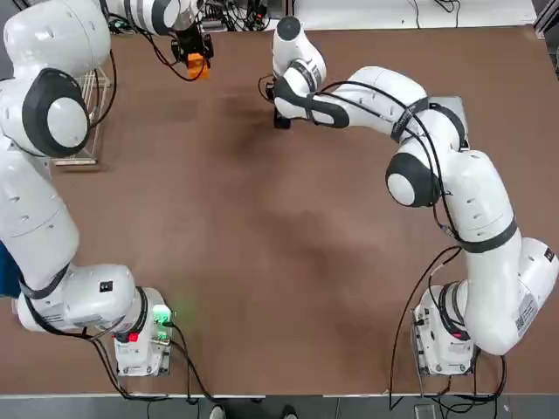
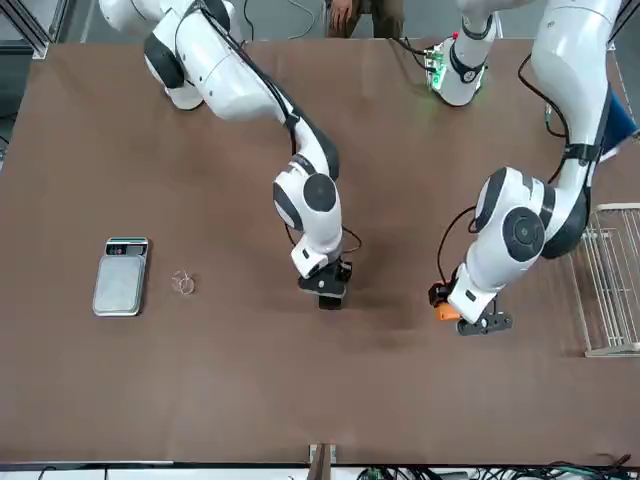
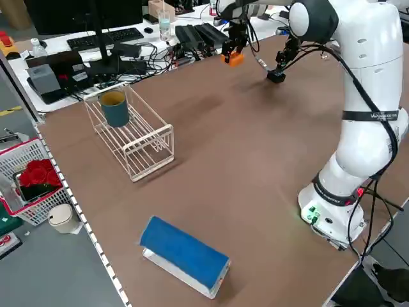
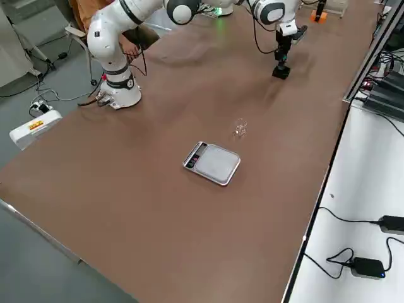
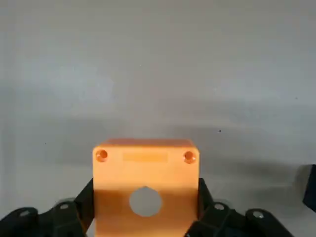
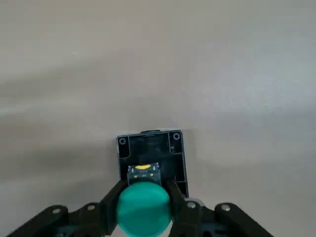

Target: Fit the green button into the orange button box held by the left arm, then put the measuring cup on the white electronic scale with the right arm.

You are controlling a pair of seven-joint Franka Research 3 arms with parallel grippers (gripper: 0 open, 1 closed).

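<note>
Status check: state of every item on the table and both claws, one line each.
left claw: shut on the orange button box, near the table's far edge
orange button box: held, round hole empty
right claw: shut on the green button, over a black block
green button: held, not yet fitted
black block: held up off the table with the green button
measuring cup: on the table beside the scale, not on it
white electronic scale: plate bare

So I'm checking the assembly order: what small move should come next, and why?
Probably use the right pincer to carry the green button toward the orange button box. The left pincer grips the box, its round hole empty.
</note>
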